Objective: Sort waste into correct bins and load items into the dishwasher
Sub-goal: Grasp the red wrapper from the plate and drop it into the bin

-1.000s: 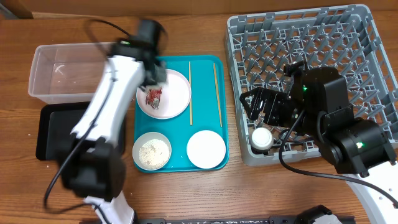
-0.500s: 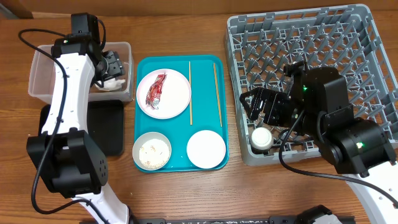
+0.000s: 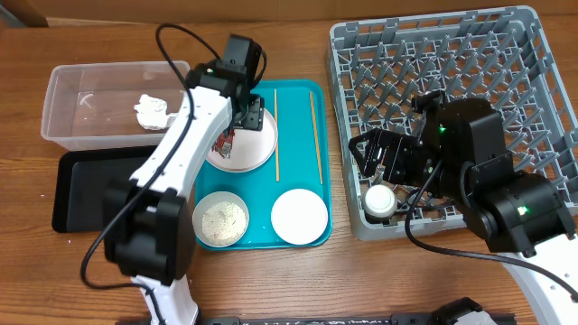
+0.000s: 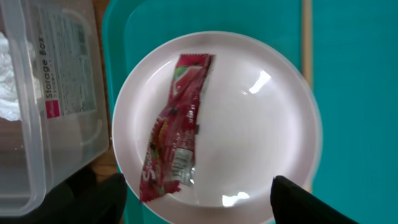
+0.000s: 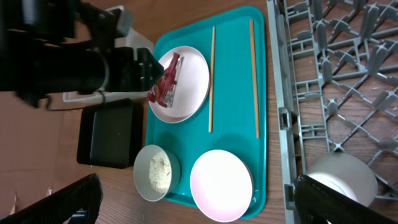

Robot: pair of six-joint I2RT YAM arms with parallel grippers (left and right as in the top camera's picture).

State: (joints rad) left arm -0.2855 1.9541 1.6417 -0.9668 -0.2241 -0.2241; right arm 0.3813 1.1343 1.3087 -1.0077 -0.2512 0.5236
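Observation:
A crumpled red-and-white wrapper (image 3: pixel 224 140) (image 4: pixel 174 130) lies on the white plate (image 3: pixel 257 149) (image 4: pixel 249 124) on the teal tray. My left gripper (image 3: pixel 244 113) (image 4: pixel 196 208) hovers open just above the plate, holding nothing. A white tissue (image 3: pixel 152 110) (image 4: pixel 9 81) rests in the clear tub (image 3: pixel 72 117); the black tray (image 3: pixel 81 190) sits in front of it. Two chopsticks (image 3: pixel 276 135) (image 3: pixel 315 135), a bowl of rice (image 3: pixel 220 219) (image 5: pixel 158 171) and an empty bowl (image 3: pixel 299 217) are also on the tray. My right gripper (image 3: pixel 381 161) (image 5: pixel 199 208) stands open over the rack's front left, above a white cup (image 3: pixel 380 199).
The grey dish rack (image 3: pixel 470 54) (image 5: pixel 336 62) fills the right side of the table. The teal tray (image 3: pixel 293 171) lies between it and the two bins. Bare wood shows along the front edge.
My left arm swung from the clear tub back over the plate, and its jaws have opened. The tissue now lies loose in the tub. The right arm has not moved.

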